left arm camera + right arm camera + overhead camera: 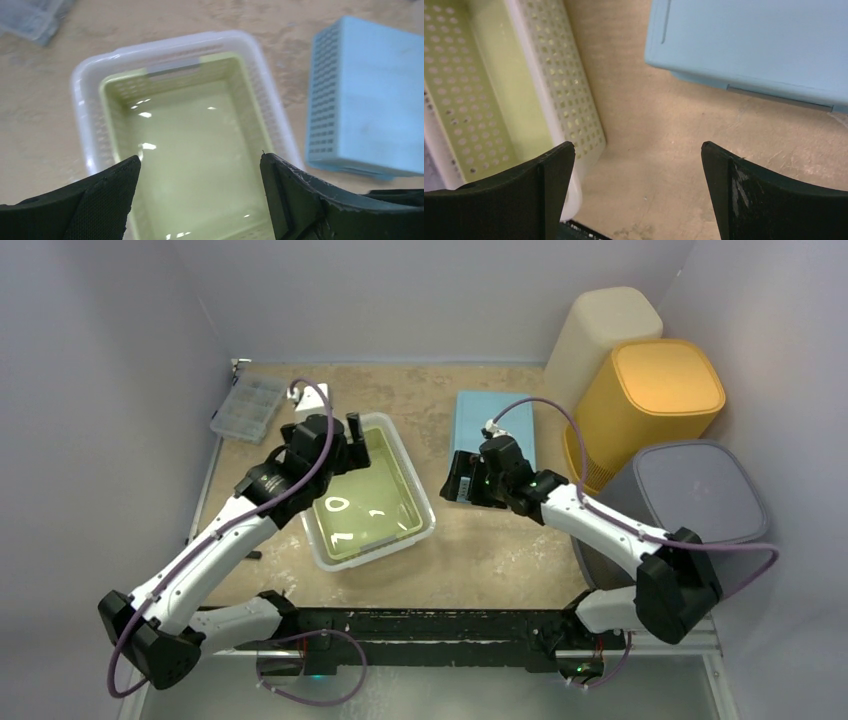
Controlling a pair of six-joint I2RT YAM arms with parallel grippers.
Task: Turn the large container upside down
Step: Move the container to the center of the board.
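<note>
At centre left of the top view, the large container (378,552) sits upright on the worktop (500,550), a green basket (365,500) nested inside. The left end effector (199,157) hovers above it and the right end effector (638,145) beside it; both gape wide and hold nothing. This looks like the approach step: next, grip 1 rim and tip it over.

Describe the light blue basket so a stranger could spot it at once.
Start at the sandy table and find the white basket holding a green one. Between it and the yellow bin lies the light blue basket. It alone is pale blue, with a perforated side and its solid face up.
</note>
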